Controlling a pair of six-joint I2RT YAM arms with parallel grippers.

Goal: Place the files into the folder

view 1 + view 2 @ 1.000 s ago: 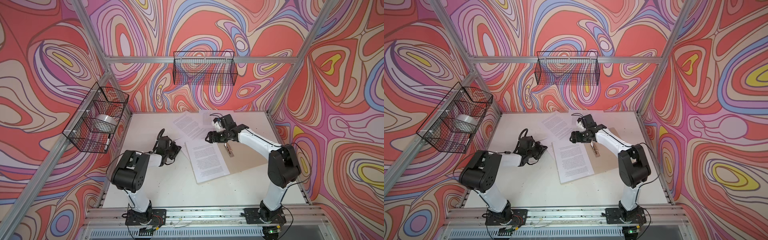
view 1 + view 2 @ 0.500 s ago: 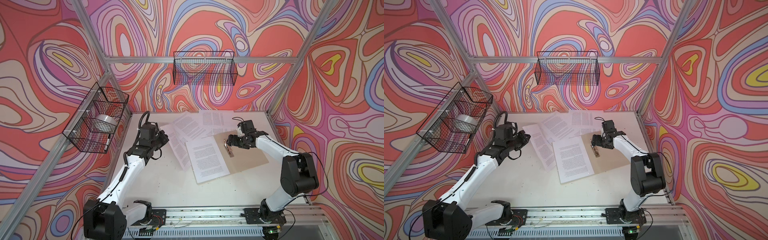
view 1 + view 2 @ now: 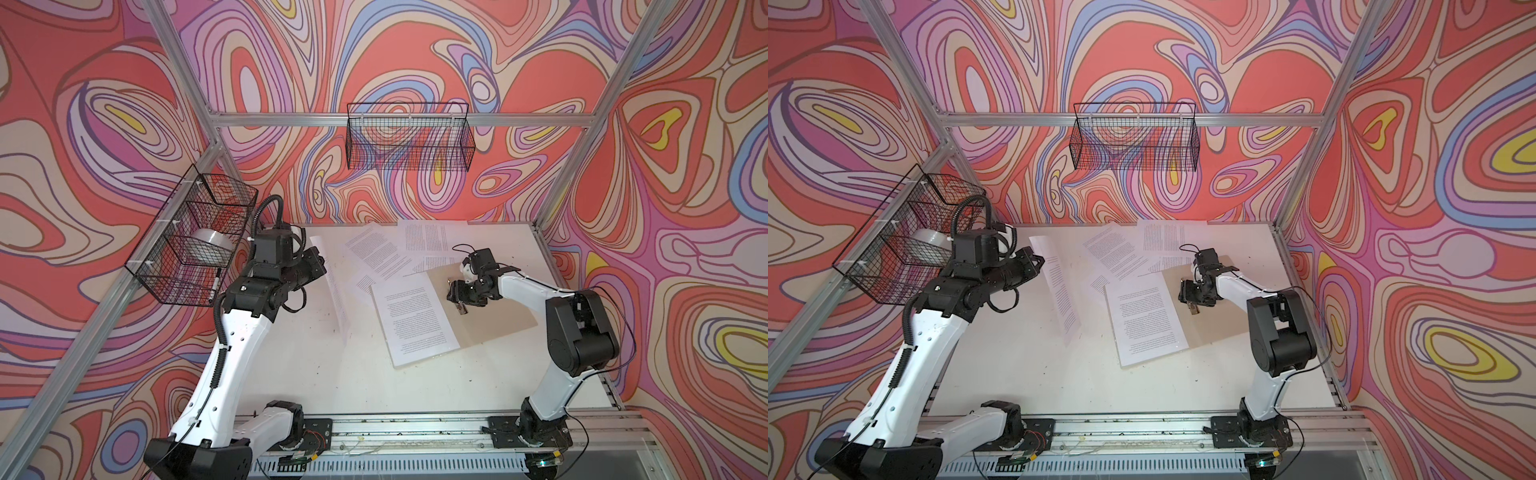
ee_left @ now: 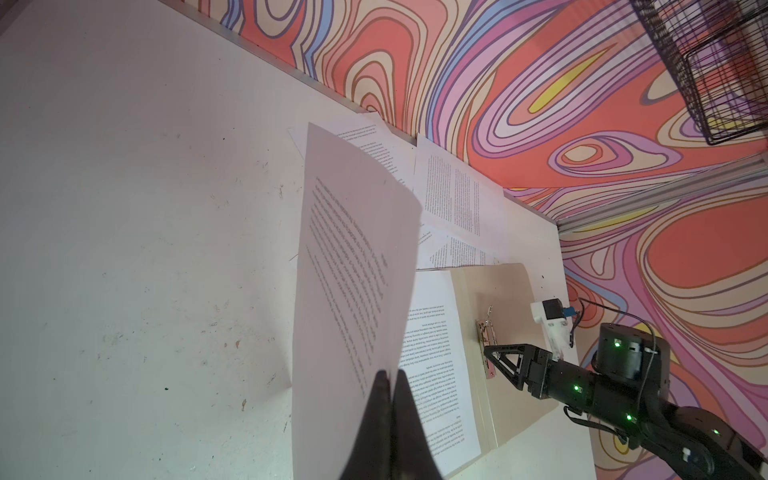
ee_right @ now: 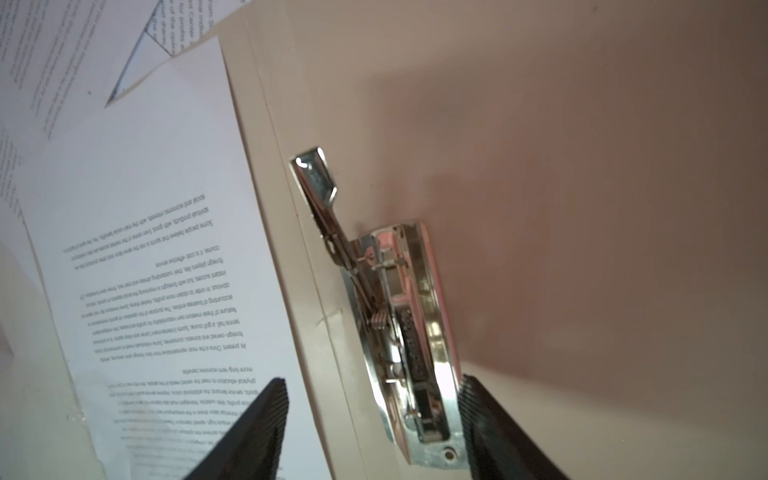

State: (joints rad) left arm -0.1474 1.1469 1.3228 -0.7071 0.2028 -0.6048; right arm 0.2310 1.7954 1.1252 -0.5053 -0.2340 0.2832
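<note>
I've got my left gripper [image 4: 390, 376] pinched tight on a lifted printed sheet [image 4: 353, 249], while my right gripper [image 5: 370, 380] stands jaws apart astride the metal clip [image 5: 399, 316] on the folder [image 5: 582, 166].

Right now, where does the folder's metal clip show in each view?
Top view: metal clip under the right gripper, on the folder.
Top view: same place, mid-right.
Left wrist: on the folder, at the right gripper's tip.
Right wrist: mid-frame, between its fingers.
Landmark: printed sheet beside it.

The left arm [image 3: 241, 353] and right arm [image 3: 521, 284] are showing white shells and black joints. A ribbed black hose [image 3: 217, 324] is running along the left one. The right pincer [image 5: 372, 380] is showing ribbed black fingers [image 5: 257, 419].
</note>
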